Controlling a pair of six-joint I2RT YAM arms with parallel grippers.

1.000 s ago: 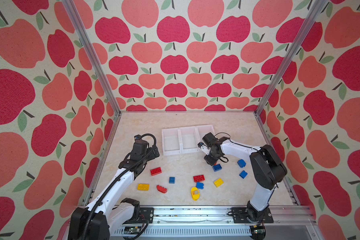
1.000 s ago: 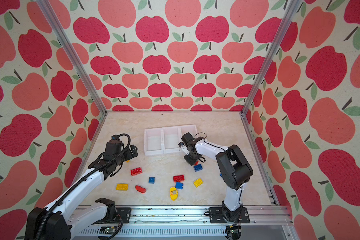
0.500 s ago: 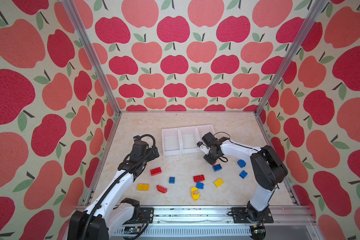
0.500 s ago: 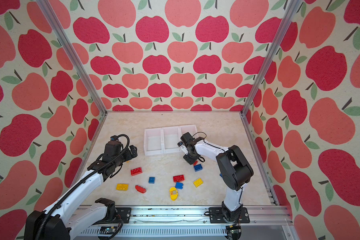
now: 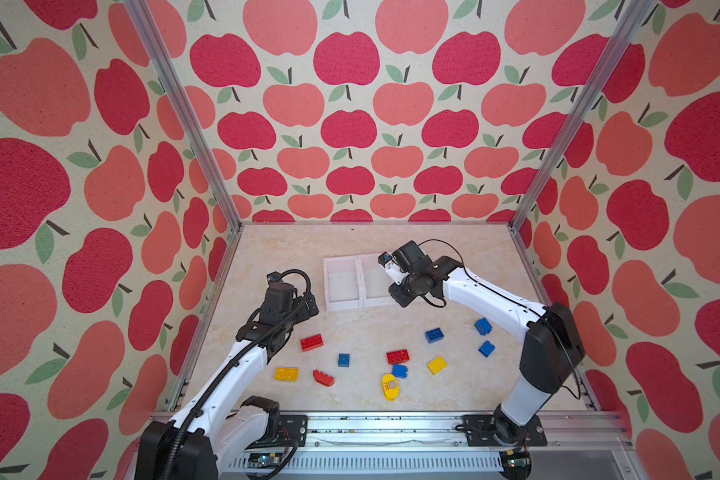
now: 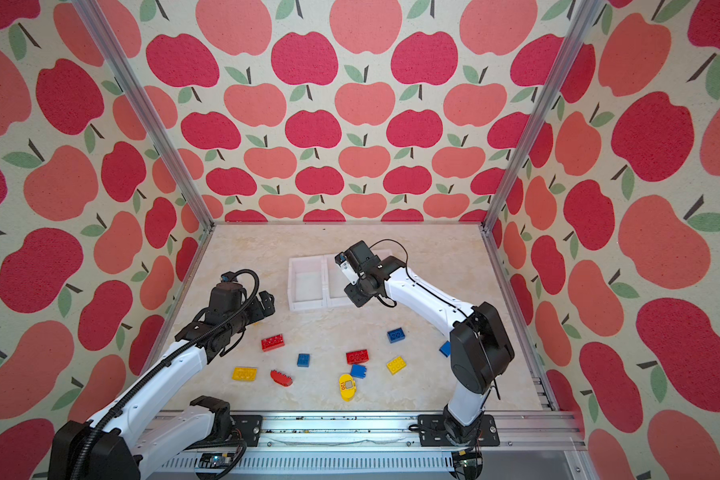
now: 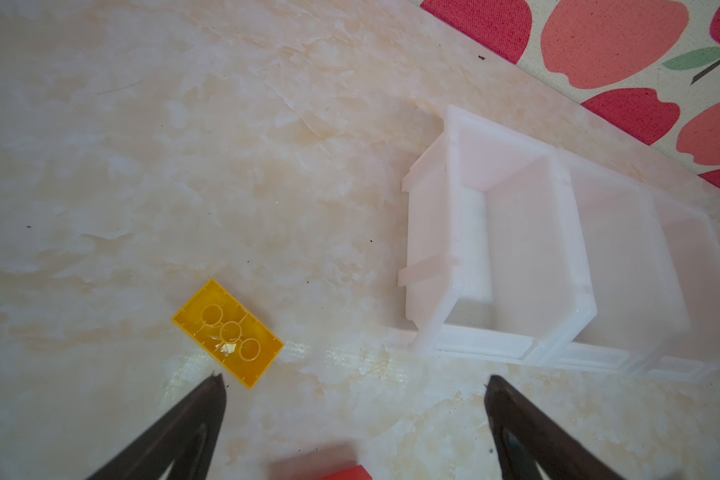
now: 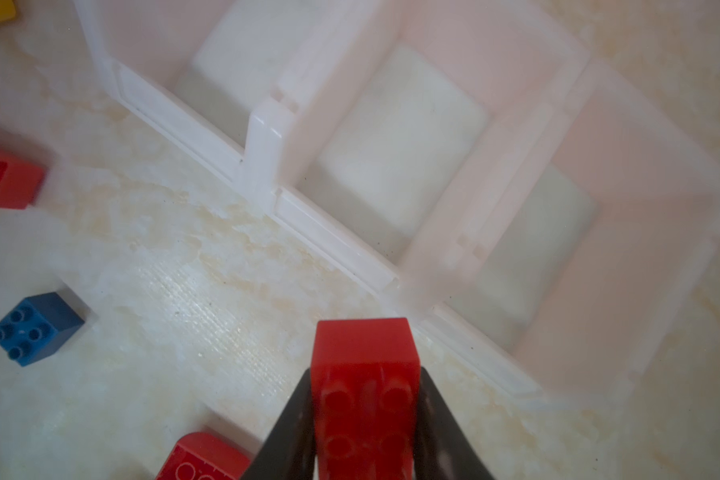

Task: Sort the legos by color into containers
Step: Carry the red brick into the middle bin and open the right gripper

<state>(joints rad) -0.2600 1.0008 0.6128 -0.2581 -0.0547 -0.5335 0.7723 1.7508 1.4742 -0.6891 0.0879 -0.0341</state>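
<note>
Legos: one red brick gripped, rest loose

The right gripper is closed tight on the red brick, held just in front of the white bins. The left gripper is spread wide with nothing in it, over the table beside an upturned yellow brick. In both top views the rest lie scattered in front of the bins, a yellow "120" piece among them.

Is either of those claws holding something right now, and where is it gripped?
The right gripper pinches a red lego brick by its two opposite sides. The left gripper is open and holds nothing.
</note>
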